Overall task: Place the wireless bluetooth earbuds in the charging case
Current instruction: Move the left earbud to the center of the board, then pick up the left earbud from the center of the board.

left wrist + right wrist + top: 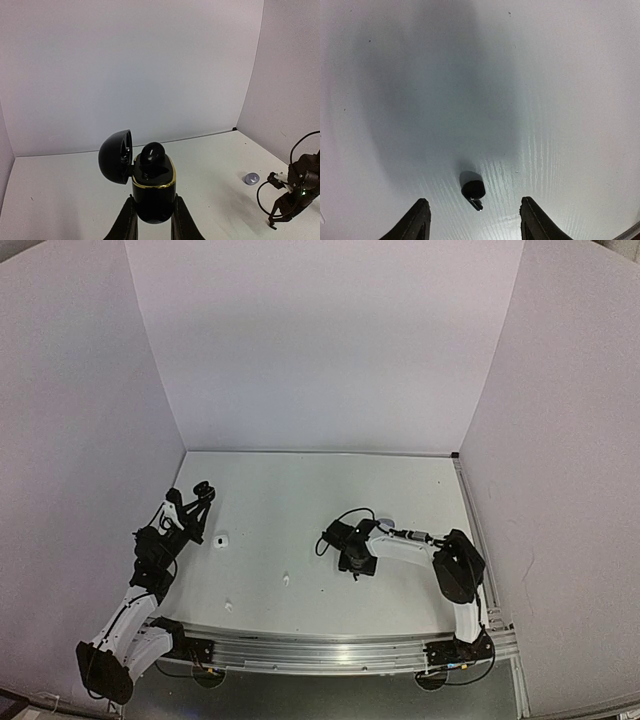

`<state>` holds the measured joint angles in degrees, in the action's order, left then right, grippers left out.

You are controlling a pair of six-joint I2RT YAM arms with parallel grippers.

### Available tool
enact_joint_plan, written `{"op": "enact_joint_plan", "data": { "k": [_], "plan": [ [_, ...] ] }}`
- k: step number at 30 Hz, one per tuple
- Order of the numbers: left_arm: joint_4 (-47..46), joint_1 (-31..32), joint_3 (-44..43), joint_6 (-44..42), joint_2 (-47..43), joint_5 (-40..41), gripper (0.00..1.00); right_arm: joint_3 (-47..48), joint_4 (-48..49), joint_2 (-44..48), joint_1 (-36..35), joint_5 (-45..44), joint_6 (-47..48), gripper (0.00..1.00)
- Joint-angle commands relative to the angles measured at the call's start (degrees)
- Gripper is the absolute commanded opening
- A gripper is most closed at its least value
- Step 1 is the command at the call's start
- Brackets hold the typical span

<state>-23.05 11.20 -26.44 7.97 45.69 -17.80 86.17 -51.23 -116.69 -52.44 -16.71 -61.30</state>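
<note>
White table (560, 75), left jaws clamp upright case (152, 197), right jaws wide, earbud (473, 189) stem nearward

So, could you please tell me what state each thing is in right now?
black charging case: lid open, upright, clamped
black earbud in case: sitting inside, poking above the rim
loose black earbud: lying on the table, untouched
left gripper: shut on the case
right gripper: open, fingers either side of the loose earbud

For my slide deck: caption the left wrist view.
Jaws of the left gripper clamp the open black charging case, a black earbud standing up in it.
</note>
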Motion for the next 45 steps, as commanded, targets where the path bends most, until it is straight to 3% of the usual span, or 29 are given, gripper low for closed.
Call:
{"op": "enact_joint_plan", "data": {
  "k": [1,8,27,33,41,45],
  "plan": [
    [-2.92,-0.23,-1.16,-0.32,-0.46,0.48,0.00,4.81,-12.49,-1.46,0.70,2.68,10.99,0.50],
    [-2.66,-0.24,-1.65,-0.53,-0.02,-0.02,0.00,7.92,-11.18,-5.46,1.81,9.07,16.42,0.45],
    [-2.09,-0.27,-1.48,-0.53,-0.57,0.19,0.00,9.17,-8.89,-9.69,4.89,11.56,20.98,0.31],
    [-2.35,-0.25,-1.35,-0.23,-0.60,-0.28,0.00,9.20,-8.74,-10.11,4.87,11.88,21.10,0.19],
    [-2.35,-0.26,-1.26,-0.24,-0.62,-0.55,0.00,9.45,-8.62,-10.58,4.93,12.09,21.59,0.14],
    [-2.08,-0.29,-1.10,-0.19,-0.77,-1.01,0.00,10.28,-8.57,-10.04,5.07,12.31,21.76,0.02]
  ]
}}
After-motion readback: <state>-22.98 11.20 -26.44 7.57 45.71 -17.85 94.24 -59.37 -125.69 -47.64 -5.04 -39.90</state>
